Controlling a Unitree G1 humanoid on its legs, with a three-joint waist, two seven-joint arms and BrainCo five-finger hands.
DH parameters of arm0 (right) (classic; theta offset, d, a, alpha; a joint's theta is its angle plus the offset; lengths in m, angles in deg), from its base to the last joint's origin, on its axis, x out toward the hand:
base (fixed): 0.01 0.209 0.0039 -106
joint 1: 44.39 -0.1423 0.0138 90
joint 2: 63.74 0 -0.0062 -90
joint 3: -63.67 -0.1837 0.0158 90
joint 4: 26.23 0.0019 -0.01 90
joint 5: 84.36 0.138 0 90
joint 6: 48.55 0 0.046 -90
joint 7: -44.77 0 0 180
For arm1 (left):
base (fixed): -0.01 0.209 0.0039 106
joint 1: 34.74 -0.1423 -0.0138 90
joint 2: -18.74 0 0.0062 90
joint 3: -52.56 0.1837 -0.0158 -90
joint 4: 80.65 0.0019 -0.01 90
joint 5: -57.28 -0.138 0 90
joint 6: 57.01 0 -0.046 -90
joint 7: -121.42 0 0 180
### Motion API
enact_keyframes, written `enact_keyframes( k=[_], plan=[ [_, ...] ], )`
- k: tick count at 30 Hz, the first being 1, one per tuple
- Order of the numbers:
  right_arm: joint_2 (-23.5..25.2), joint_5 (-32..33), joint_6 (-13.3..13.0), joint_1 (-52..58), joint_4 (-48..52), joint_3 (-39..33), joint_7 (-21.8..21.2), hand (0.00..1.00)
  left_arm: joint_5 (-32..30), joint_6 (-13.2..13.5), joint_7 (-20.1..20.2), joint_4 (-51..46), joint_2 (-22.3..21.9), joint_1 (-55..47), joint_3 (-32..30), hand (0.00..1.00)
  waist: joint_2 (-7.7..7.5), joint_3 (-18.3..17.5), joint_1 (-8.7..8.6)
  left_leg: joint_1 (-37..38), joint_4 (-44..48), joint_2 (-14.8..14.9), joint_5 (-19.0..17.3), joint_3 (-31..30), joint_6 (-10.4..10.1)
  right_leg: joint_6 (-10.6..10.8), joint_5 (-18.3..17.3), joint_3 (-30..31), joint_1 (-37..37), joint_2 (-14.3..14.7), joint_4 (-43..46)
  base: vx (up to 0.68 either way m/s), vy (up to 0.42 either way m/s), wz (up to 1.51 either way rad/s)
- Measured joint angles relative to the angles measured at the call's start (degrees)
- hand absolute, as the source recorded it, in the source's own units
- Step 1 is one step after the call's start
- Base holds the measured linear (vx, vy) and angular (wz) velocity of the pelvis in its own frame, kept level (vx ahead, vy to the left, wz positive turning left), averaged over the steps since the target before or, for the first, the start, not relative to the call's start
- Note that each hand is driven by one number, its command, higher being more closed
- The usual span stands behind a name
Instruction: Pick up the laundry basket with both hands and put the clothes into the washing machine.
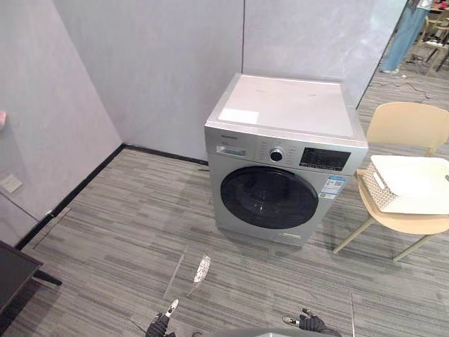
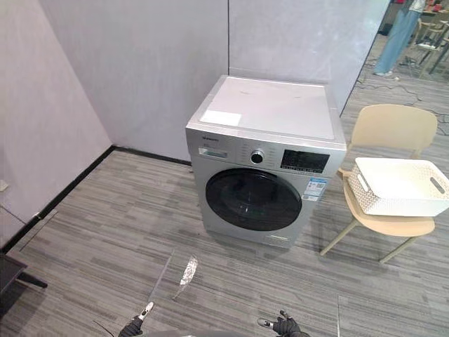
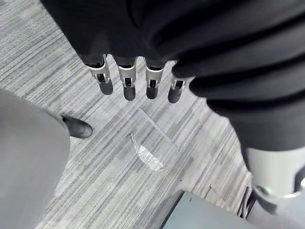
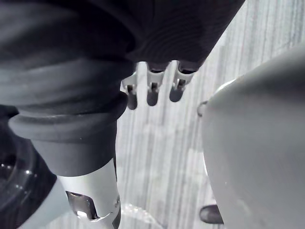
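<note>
A silver washing machine (image 1: 284,158) stands against the grey wall with its dark round door (image 1: 269,197) closed. To its right, a white laundry basket (image 2: 400,186) sits on a beige chair (image 2: 393,130); what lies inside it I cannot tell. My left hand (image 1: 161,326) and right hand (image 1: 310,323) hang low at the near edge, well short of the machine and far from the basket. Over the striped floor, the left fingers (image 3: 126,81) hang straight and hold nothing. My right hand's fingers (image 4: 152,90) are straight and empty too.
Grey walls meet in a corner behind the machine. A dark piece of furniture (image 1: 14,270) juts in at the lower left. A person's legs (image 1: 409,31) and more chairs stand far back on the right. Grey plank floor (image 1: 133,210) spreads before the machine.
</note>
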Motion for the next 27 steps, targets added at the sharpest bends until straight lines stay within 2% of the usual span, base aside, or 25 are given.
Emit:
enact_keyframes(
  k=[2, 3, 5, 6, 7, 9, 10, 11, 12, 13, 15, 17, 21, 23, 24, 25, 26, 27],
  plan=[
    [-0.28, 0.01, -0.24, -0.38, -0.08, -0.03, -0.01, 0.00, 1.50, 0.08, 0.02, -0.22, 0.68, 0.20, 0.07, 0.00, 0.67, 1.79, -0.10, -3.48, 8.81, 0.99, -4.17, -2.38, -0.68, -0.99, -2.05, -1.50, 0.93, 0.85, 1.90, -0.10, -0.067, 0.56],
    [-0.72, 0.03, -0.28, -0.62, -0.08, -0.21, -0.01, 0.00, 2.37, 0.16, -0.05, -0.53, 0.67, -0.24, -0.38, 0.00, 1.02, 2.78, 0.14, -5.55, 15.07, 2.67, -6.80, -3.37, -1.39, -1.76, -3.08, -1.39, 1.45, 2.43, 3.09, -0.11, -0.070, 0.17],
    [-1.27, -0.03, -0.34, -1.00, -0.28, -1.32, 0.05, 0.00, 5.09, 0.14, -0.04, -1.53, 0.59, -0.94, -3.55, 0.00, 1.09, 4.24, 0.32, -10.57, 26.72, 3.34, -7.01, -5.43, -1.49, -2.40, -4.42, -1.37, 1.92, 3.02, 4.81, -0.15, -0.070, 0.06],
    [-2.44, -0.02, -0.33, -0.90, -0.60, -2.03, 0.09, 0.00, 6.59, 0.17, 0.01, -2.51, -0.29, -1.85, -5.33, 0.00, 2.00, 5.04, 0.84, -13.76, 33.21, 3.35, -6.06, -7.14, -1.76, -2.85, -4.89, -1.31, 1.90, 3.45, 5.87, -0.17, -0.063, -0.01],
    [-3.33, -0.06, -0.13, -0.42, -0.72, -2.92, 0.23, 0.00, 7.91, 0.05, 0.02, -2.41, -1.27, -1.96, -7.14, 0.00, 2.60, 5.54, 1.52, -15.36, 35.99, 3.26, -4.56, -6.57, -1.77, -3.03, -5.20, -1.31, 1.90, 3.12, 6.32, -0.10, -0.036, 0.06],
    [-4.53, -0.11, 0.45, 1.31, -0.85, -3.00, 0.33, 0.00, 8.73, -0.06, 0.11, -2.41, -2.86, -3.07, -10.87, 0.00, 2.48, 5.81, 1.74, -17.02, 36.78, 2.66, -3.65, -3.66, -1.71, -3.03, -5.21, -1.53, 1.78, 1.85, 6.23, -0.04, 0.021, 0.19],
    [-4.85, -0.10, 1.04, 1.48, -0.86, -3.72, 0.36, 0.00, 8.70, -0.07, 0.15, -2.37, -3.68, -3.82, -11.77, 0.00, 3.19, 6.26, 1.69, -17.42, 36.42, 2.25, -4.93, -1.82, -1.03, -2.98, -5.24, -1.49, 1.44, 1.42, 6.21, -0.02, 0.103, 0.12],
    [-4.87, -0.09, 1.32, 1.37, -0.81, -5.43, 0.34, 0.00, 8.67, -0.39, 0.23, -1.98, -4.69, -5.06, -12.49, 0.00, 4.55, 6.46, 1.89, -17.13, 32.94, 1.48, -6.19, 0.54, 0.48, -2.92, -5.27, -1.14, 0.35, 1.31, 6.09, 0.01, 0.136, 0.00],
    [-4.81, -0.09, 1.37, 1.34, -0.46, -5.84, 0.33, 0.00, 8.59, -0.55, 0.24, -1.79, -5.05, -5.58, -12.92, 0.00, 5.10, 6.60, 1.98, -16.48, 30.46, 1.61, -7.47, 2.16, 1.75, -2.84, -5.29, -1.10, 0.00, 1.39, 5.85, 0.05, 0.181, 0.02],
    [-4.94, -0.09, 1.40, 1.53, 0.47, -6.25, 0.22, 0.00, 8.53, -1.02, 0.24, -1.59, -5.59, -6.51, -13.74, 0.00, 5.46, 6.52, 2.03, -14.07, 23.80, 1.89, -10.52, 5.33, 3.53, -2.41, -5.28, -0.92, -0.41, 1.41, 4.48, 0.08, 0.142, 0.05],
    [-3.72, -0.06, 1.31, 1.52, 2.50, -6.45, 0.40, 0.00, 7.83, -1.16, 0.26, -2.04, -6.15, -7.13, -16.82, 0.00, 3.68, 5.72, 3.96, -13.67, 19.52, 1.53, -8.89, 12.20, 4.30, -1.52, -3.68, 0.51, -0.30, 0.41, 0.55, 0.17, 0.119, 0.12],
    [-2.10, 0.00, 1.33, 0.90, 2.88, -6.54, 0.37, 0.00, 6.94, -1.22, 0.21, -2.65, -6.26, -6.87, -18.12, 0.00, 2.34, 5.65, 4.88, -14.80, 21.52, -0.36, -10.03, 12.48, 6.63, 0.98, -0.58, 0.93, 1.04, -1.20, -2.11, 0.16, 0.156, 0.24],
    [1.16, 0.03, 1.18, -0.53, 3.44, -3.31, 0.15, 0.00, 6.74, -0.94, 0.18, -4.02, -6.28, -7.11, -17.91, 0.00, 0.91, 2.10, 5.95, -13.71, 19.75, -3.54, -12.01, 12.48, 7.71, 0.56, 1.13, 0.28, 1.90, -3.88, -3.16, 0.19, 0.155, 0.05],
    [2.42, 0.05, 1.15, -1.01, 3.42, -3.17, 0.09, 0.00, 6.76, -0.64, 0.05, -4.07, -5.28, -6.23, -13.83, 0.00, 0.91, 1.05, 6.16, -10.81, 15.66, -5.50, -12.02, 11.38, 7.85, 0.55, 1.15, 0.37, 0.49, -5.29, 2.94, 0.16, 0.128, 0.22],
    [2.37, -0.01, 1.13, -1.04, 3.42, -2.33, 0.08, 0.00, 6.83, -0.30, 0.03, -4.20, -4.64, -6.06, -10.59, 0.00, 1.42, -0.46, 5.88, -9.12, 13.07, -6.53, -11.96, 9.65, 7.92, 0.63, 1.28, 0.65, -2.63, -6.03, 10.73, 0.20, 0.132, 0.59],
    [2.31, -0.21, 1.11, -1.22, 3.48, -2.24, 0.05, 0.00, 6.83, -0.23, -0.02, -4.85, -3.61, -5.38, -6.43, 0.00, 1.35, -0.92, 5.32, -7.48, 11.71, -7.44, -11.71, 7.31, 8.27, 1.95, 2.25, 1.11, -5.50, -6.96, 20.27, 0.25, 0.144, 0.74],
    [2.29, -0.33, 1.13, -1.34, 3.45, -2.10, 0.07, 0.00, 6.82, -0.12, -0.04, -5.21, -3.15, -4.72, -4.88, 0.00, 0.85, -0.85, 4.91, -6.68, 11.41, -7.98, -11.60, 6.07, 8.45, 2.09, 3.27, 1.96, -6.84, -7.51, 24.88, 0.23, 0.064, 1.25],
    [2.31, -0.99, 1.13, -1.25, 3.46, -1.12, 0.12, 0.00, 6.82, 0.12, -0.13, -5.80, -1.56, -3.25, -1.28, 0.00, -0.32, -0.72, 3.90, -4.33, 11.09, -9.31, -11.27, 2.62, 9.13, 2.55, 8.01, 4.79, -9.67, -7.89, 34.15, 0.29, 0.026, 1.22]
  ],
)
